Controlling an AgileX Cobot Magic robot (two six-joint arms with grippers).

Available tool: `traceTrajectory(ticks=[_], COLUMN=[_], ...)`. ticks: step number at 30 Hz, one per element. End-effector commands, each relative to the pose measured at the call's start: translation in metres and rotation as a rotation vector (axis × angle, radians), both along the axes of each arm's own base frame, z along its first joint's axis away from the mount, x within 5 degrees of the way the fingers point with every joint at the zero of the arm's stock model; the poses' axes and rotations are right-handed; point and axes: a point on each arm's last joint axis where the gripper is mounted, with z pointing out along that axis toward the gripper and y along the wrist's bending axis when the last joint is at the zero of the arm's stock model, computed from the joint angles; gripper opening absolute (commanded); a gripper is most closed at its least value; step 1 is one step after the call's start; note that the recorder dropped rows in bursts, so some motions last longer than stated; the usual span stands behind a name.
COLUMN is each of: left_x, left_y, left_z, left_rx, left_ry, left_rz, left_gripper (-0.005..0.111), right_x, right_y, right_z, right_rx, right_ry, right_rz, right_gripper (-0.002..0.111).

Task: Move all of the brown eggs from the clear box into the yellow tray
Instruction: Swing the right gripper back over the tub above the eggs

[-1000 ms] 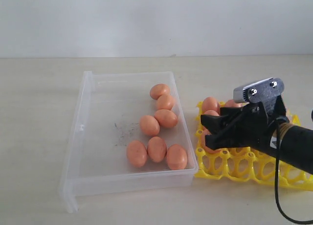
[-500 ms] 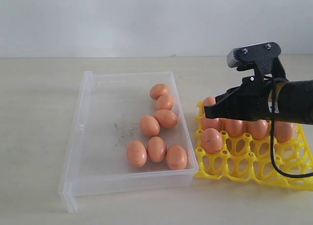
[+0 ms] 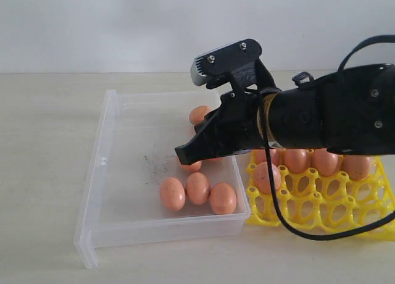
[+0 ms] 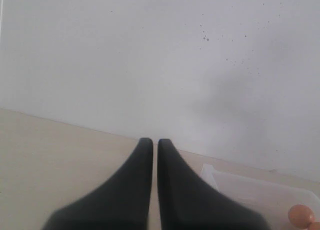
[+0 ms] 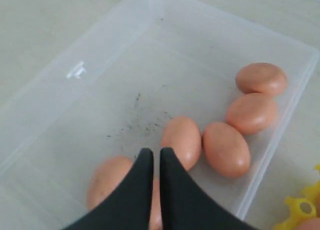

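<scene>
Several brown eggs [image 3: 198, 187] lie along the right side of the clear box [image 3: 102, 173]; my arm hides some of them. Several more eggs [image 3: 268, 176] sit in cups of the yellow tray [image 3: 321, 217] to the box's right. My right gripper [image 3: 182, 155] hangs over the middle of the box, shut and empty. In the right wrist view its tips [image 5: 152, 152] are just above an egg [image 5: 182, 139], with other eggs [image 5: 226, 148] beside it in the clear box [image 5: 75, 55]. My left gripper [image 4: 152, 141] is shut and empty, away from the box.
The box floor carries dark smudges [image 3: 157, 163]. A black cable [image 3: 290, 225] loops from my right arm over the tray's front cups. A corner of the clear box [image 4: 240, 190] and one egg [image 4: 301, 216] show in the left wrist view. A pale wall stands behind the table.
My right gripper left an egg in the cup just behind the tray's front-left one, shut, and swung left from the tray to above the clear box. The left gripper shows no change.
</scene>
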Motion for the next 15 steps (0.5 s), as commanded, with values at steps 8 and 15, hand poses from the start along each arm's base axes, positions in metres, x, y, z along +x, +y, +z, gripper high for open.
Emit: traceTrajectory(ticks=[8, 15], left_x=[0.0, 0.0], left_y=[0.0, 0.0], left_z=[0.001, 0.001], left_rx=[0.005, 0.005], left_ry=[-0.005, -0.005], left_rz=[-0.004, -0.004], left_gripper=[0.004, 0.004], right_x=[-0.025, -0.025], right_y=[0.03, 0.019], right_z=[0.009, 0.02], right_rx=[-0.598, -1.602], right_ry=[-0.589, -0.955], right_rz=[0.465, 0.431], right_gripper=[0.0, 0.0])
